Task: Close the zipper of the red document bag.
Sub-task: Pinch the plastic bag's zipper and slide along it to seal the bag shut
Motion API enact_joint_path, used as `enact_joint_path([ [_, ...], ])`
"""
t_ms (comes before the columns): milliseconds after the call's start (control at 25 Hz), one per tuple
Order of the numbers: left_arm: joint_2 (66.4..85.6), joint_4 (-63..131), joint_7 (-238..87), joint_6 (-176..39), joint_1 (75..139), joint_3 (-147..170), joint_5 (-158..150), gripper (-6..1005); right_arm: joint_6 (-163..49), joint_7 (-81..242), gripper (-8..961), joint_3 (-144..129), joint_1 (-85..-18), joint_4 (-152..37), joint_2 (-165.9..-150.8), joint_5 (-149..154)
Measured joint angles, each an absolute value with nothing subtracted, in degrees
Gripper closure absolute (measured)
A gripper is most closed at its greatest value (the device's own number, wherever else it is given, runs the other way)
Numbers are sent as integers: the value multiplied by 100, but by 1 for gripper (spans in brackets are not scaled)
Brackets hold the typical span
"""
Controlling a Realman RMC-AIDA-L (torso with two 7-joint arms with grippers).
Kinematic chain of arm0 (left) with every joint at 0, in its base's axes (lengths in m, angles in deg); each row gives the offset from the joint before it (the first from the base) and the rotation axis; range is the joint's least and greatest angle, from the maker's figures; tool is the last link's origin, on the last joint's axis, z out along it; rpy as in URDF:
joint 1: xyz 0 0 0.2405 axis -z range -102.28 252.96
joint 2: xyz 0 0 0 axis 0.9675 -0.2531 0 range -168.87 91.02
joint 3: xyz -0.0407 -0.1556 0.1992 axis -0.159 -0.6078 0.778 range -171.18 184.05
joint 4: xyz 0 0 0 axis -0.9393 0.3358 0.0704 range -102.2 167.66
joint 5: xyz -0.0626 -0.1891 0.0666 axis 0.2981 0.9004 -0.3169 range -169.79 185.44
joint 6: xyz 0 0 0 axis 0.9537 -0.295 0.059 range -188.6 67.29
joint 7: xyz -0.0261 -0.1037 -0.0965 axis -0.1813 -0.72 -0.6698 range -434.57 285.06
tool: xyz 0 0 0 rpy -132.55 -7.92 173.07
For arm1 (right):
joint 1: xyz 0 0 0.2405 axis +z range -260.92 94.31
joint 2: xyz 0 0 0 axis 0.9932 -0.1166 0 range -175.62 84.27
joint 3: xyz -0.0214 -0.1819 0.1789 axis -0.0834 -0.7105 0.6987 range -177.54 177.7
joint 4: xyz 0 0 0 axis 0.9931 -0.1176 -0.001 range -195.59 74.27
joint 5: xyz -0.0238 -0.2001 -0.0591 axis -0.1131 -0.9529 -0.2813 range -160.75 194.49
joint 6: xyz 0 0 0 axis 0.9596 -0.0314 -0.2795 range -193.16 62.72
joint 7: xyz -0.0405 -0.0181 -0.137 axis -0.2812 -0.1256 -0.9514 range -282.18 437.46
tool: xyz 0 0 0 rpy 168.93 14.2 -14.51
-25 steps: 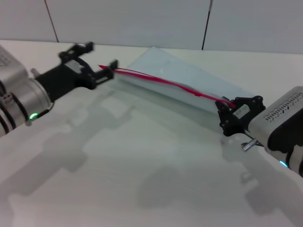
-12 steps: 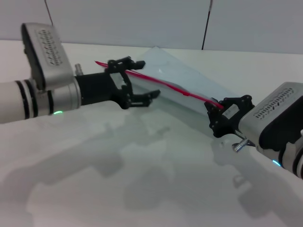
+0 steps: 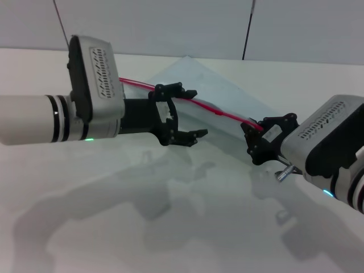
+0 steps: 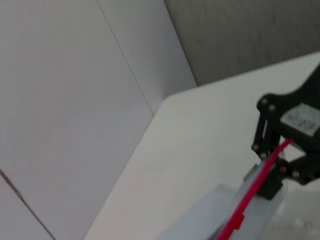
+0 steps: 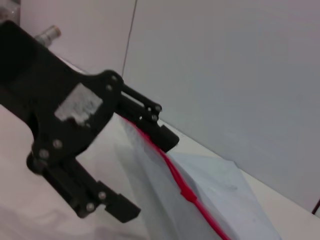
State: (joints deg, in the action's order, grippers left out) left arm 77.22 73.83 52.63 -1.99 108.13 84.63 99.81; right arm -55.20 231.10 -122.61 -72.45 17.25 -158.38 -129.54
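Note:
The red document bag [image 3: 227, 94] is a pale translucent pouch, lifted off the white table at its near edge. Its red zipper [image 3: 199, 105] runs along that edge, with a small slider [image 3: 219, 112] partway down. My right gripper [image 3: 257, 141] is shut on the zipper's right end, which the left wrist view also shows as right gripper [image 4: 272, 165] on the zipper [image 4: 252, 192]. My left gripper [image 3: 196, 112] is open near the strip's middle, its upper finger [image 3: 177, 91] at the strip. From the right wrist, the left gripper [image 5: 152, 177] stands open beside the zipper [image 5: 175, 177].
The white table [image 3: 170, 216] stretches toward the front, carrying only the arms' shadows. A grey panelled wall [image 3: 170, 23] rises behind the bag.
My left arm has swung right along the zipper, from its left end to near its middle, and stays open. The right gripper has shifted slightly left, holding the strip's end.

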Motion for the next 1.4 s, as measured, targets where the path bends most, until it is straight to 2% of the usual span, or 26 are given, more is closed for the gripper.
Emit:
enact_joint_path([
  [560, 7750, 7712, 5293, -380, 10841, 8721, 9805, 177, -5357, 23109, 900, -12252, -7170, 1809, -15845, -12955],
  [760, 7759, 7716, 5278, -471, 10864, 8887, 9829, 278, -5353, 23109, 899, -12252, -7170, 1809, -15844, -12955],
  [1400, 7768, 7695, 5765, -534, 10784, 8980, 10328, 277, -5353, 23109, 901, -12244, -7161, 1828, -15843, -12956],
])
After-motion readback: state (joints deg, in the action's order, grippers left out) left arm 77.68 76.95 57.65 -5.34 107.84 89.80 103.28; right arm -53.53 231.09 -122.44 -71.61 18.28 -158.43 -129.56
